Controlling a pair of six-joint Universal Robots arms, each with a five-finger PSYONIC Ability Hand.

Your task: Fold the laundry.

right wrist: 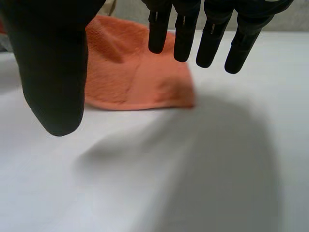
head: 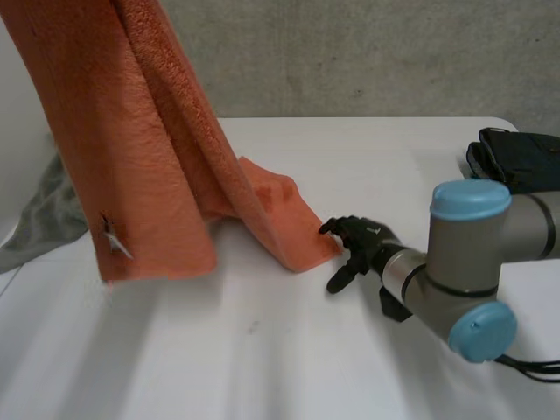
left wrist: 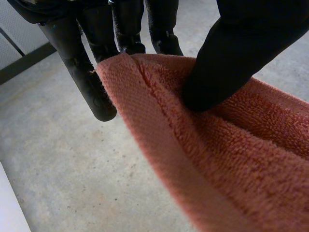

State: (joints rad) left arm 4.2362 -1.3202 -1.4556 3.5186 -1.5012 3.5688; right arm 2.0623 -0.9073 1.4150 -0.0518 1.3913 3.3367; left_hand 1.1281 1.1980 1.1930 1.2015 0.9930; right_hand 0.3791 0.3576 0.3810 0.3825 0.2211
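An orange towel (head: 131, 157) hangs from high up at the left, and its lower end trails onto the white table (head: 262, 350). In the left wrist view my left hand (left wrist: 231, 53) pinches the towel's hemmed edge (left wrist: 159, 145) between thumb and fingers. My right hand (head: 363, 241) moves low over the table just right of the towel's lying corner, apart from it. In the right wrist view its fingers (right wrist: 207, 38) are straight and spread from the thumb, with the towel's corner (right wrist: 135, 77) just beyond the fingertips and nothing held.
A grey cloth (head: 44, 219) lies at the table's left edge behind the hanging towel. A black bundle (head: 516, 157) sits at the back right corner. A concrete wall stands behind the table.
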